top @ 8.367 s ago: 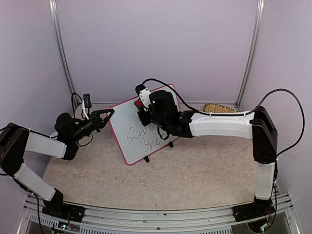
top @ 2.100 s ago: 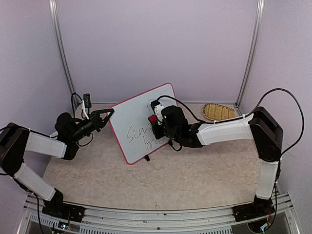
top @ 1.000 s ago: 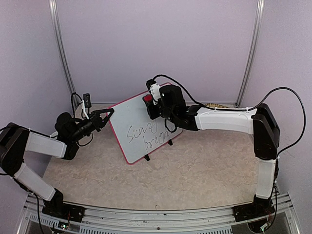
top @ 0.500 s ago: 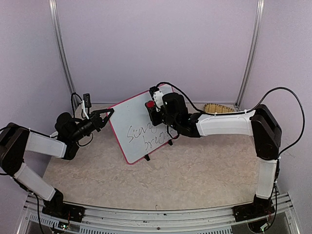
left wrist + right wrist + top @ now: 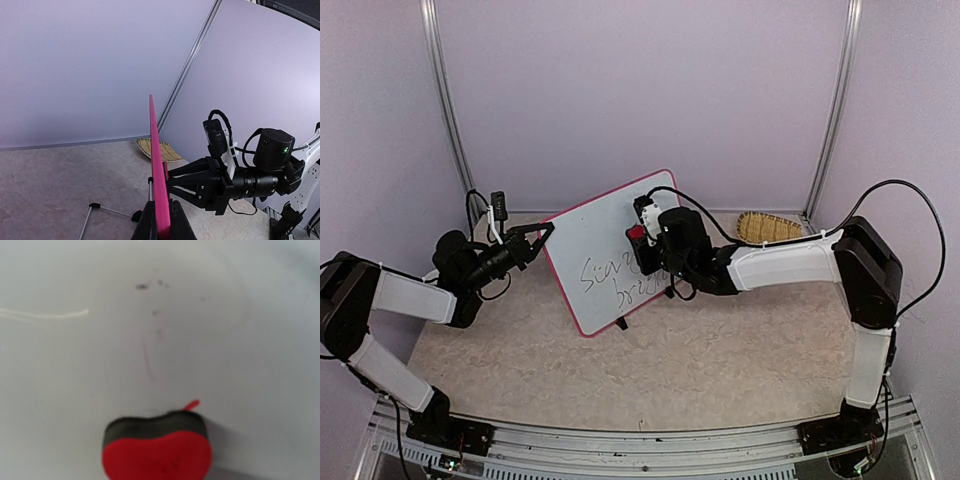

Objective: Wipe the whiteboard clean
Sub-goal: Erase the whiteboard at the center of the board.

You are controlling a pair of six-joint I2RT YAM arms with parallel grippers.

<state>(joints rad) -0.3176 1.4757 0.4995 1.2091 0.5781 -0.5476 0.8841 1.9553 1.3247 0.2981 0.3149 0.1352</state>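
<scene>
Nearest, the mottled beige stone-look surface (image 5: 720, 350) carries the whiteboard (image 5: 592, 238), a glossy white rectangle in a rounded pink-red frame, standing tilted on thin black feet (image 5: 621, 325) at its middle. The left gripper (image 5: 544, 232) is clamped on the board's left frame edge. The right gripper (image 5: 640, 238) is closed around a heart-shaped red-and-black eraser (image 5: 156, 450), pressed against the board's upper right, above the marker scrawl (image 5: 615, 280). Beyond, a woven basket (image 5: 767, 228) lies by the back wall.
</scene>
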